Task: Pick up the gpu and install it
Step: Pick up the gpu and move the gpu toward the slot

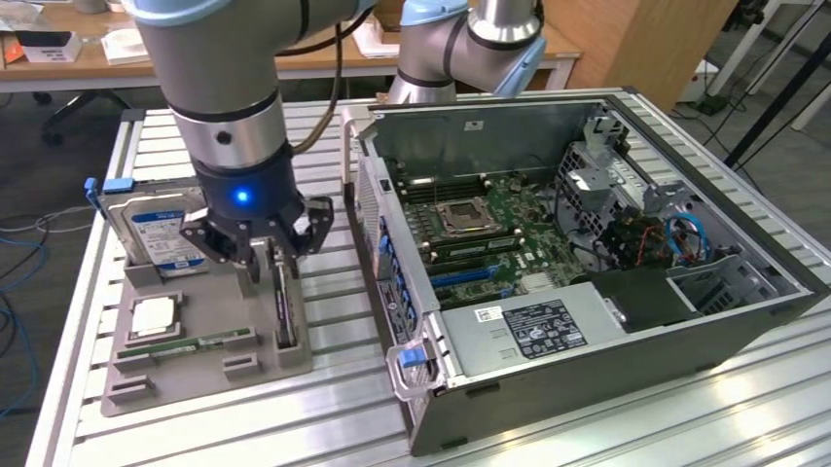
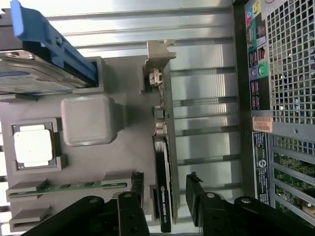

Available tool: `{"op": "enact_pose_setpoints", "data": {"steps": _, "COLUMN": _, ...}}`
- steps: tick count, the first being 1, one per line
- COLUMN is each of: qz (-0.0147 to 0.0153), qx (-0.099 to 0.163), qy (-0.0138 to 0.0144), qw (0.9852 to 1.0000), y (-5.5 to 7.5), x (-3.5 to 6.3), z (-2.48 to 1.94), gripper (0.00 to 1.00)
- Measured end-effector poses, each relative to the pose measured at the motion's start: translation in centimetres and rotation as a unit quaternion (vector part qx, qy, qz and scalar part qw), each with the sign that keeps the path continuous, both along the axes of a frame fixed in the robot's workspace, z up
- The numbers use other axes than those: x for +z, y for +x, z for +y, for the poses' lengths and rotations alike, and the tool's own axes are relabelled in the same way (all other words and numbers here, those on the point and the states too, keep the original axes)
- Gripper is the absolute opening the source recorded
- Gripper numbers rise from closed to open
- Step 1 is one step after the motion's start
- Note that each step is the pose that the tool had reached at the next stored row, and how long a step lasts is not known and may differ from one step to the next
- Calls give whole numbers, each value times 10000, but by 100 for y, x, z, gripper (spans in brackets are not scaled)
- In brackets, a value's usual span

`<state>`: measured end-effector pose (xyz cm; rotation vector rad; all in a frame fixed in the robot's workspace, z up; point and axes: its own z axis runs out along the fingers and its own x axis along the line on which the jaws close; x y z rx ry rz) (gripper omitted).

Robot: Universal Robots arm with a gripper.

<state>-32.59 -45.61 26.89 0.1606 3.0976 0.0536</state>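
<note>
Wrist view: spread pincer [image 2: 165,179] straddles the gpu [image 2: 161,147].

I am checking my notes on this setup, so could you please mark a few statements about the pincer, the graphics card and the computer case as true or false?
1. The pincer is open, with a finger on either side of the graphics card. True.
2. The graphics card is seated inside the computer case. False: it stands on edge in a slot of the grey tray, outside the case.
3. The hard drive lies flat on the table. False: it stands on edge in the tray.
4. The computer case is open, with its circuit board in sight. True.
</note>
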Motion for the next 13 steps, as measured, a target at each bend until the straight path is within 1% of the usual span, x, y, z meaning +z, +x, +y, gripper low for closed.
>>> {"op": "enact_pose_setpoints", "data": {"steps": 13, "qz": 0, "qx": -9, "qy": 0, "qw": 10000, "y": -6, "x": -237, "z": 0, "gripper": 47}}
